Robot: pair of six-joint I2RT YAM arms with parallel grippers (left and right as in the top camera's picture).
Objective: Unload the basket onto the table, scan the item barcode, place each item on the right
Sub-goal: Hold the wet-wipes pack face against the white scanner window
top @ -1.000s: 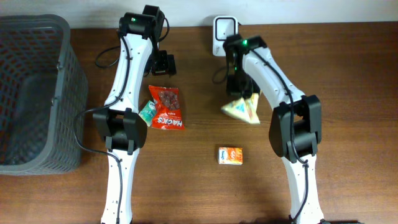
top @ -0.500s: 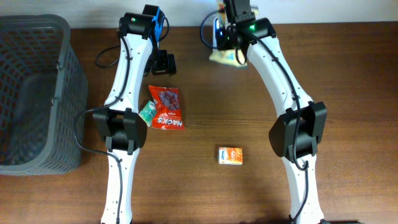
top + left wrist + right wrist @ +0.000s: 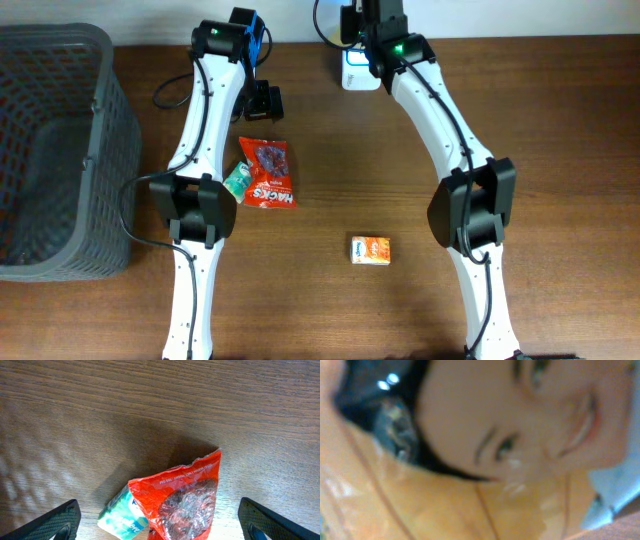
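Evidently the right hand [image 3: 366,24] is stretched to the far edge of the bench [image 3: 560,150] so that what it carries sits against the white scanner [image 3: 357,68]. Its jaws are closed, and the right wrist view is filled by a blurred orange-yellow snack packet [image 3: 420,505] with a printed face, so I judge the packet is clamped in that hand and held close to the reader for its barcode. From overhead the packet is hidden under the arm, and whether the code itself faces the scanner cannot be told. The left hand [image 3: 266,104] hangs with its jaws spread wide and nothing between them, just above a red bag [image 3: 268,173] that overlaps a teal packet [image 3: 236,180]. That looks like a waiting pose over the next things to be picked. A small orange box [image 3: 370,250] lies apart nearer the robot, and the dark basket [image 3: 100,120] on the left probably takes items once they are scanned.
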